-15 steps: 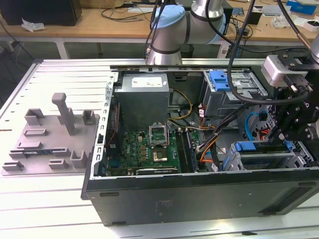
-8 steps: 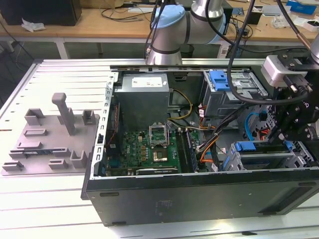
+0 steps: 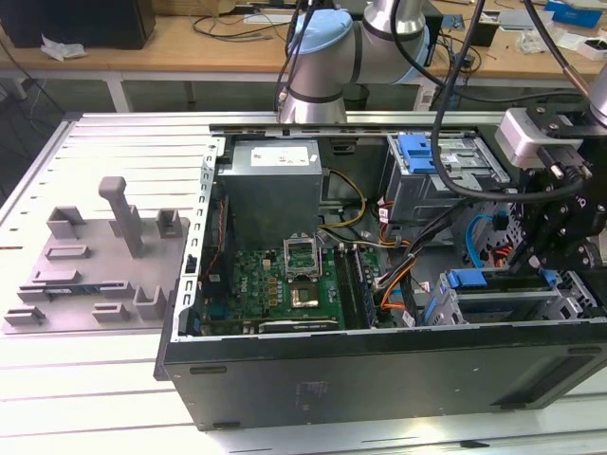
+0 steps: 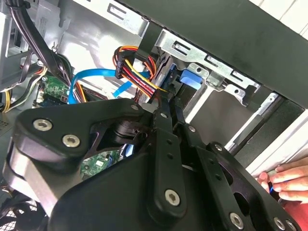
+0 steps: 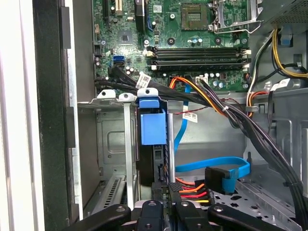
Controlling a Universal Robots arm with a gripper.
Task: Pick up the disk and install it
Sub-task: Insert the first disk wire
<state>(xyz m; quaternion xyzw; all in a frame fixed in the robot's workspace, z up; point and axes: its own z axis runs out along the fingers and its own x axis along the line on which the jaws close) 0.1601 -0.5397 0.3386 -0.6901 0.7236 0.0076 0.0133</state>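
I see disk (image 5: 153, 127) standing on edge in drive cage (image 5: 111, 139) of open computer case (image 3: 379, 374), blue carrier tab showing. Gripper (image 4: 165, 102) fingers drawn together, tips at disk's near edge. White cable tags (image 5: 145, 78): print unreadable to me.

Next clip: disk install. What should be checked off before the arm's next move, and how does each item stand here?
1. The disk in the drive cage slot: ok, its blue carrier sits in it.
2. Fully seated: cannot tell.
3. The gripper in line with the disk: ok.
4. The coloured wire bundle away from the gripper: not ok, right beside it.
5. The hand away from the case: not ok, near its wall.
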